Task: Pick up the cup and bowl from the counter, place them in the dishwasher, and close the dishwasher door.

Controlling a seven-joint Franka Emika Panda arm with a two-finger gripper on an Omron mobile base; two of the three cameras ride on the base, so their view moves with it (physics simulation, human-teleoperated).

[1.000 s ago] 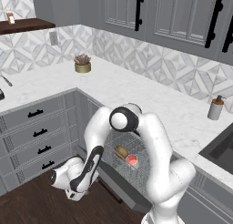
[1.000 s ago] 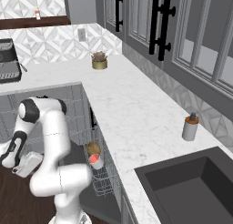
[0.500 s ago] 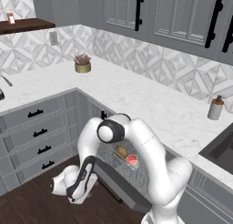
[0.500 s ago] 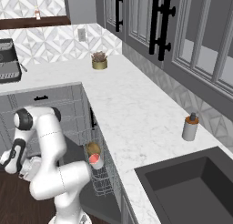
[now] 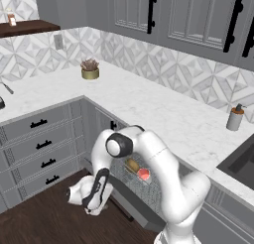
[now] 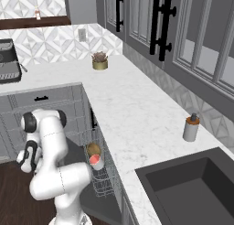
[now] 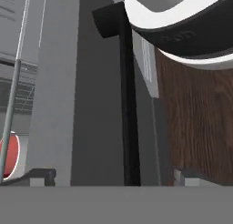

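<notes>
With the small white cup [image 5: 144, 174] and golden-brown wooden bowl [image 5: 132, 165] already in the wire rack, you needed the spread end effector [image 7: 113, 176] under the flat grey dishwasher door [image 7: 54, 109], lifting evenly at its dark bar handle [image 7: 129, 104].

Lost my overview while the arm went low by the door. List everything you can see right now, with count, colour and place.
cup: 1, white with red top, in the dishwasher rack
bowl: 1, golden-brown, in the rack beside the cup
dishwasher door: 1, grey, folded down and open
door handle: 1, dark bar, between the fingertips
counter: 1, white marble
soap bottle: 1, grey with brown pump, near the sink
sink: 1, dark, counter's right end
potted plant: 1, gold pot, back of the counter
gripper: 1, low at the door's edge; open or shut unclear
</notes>
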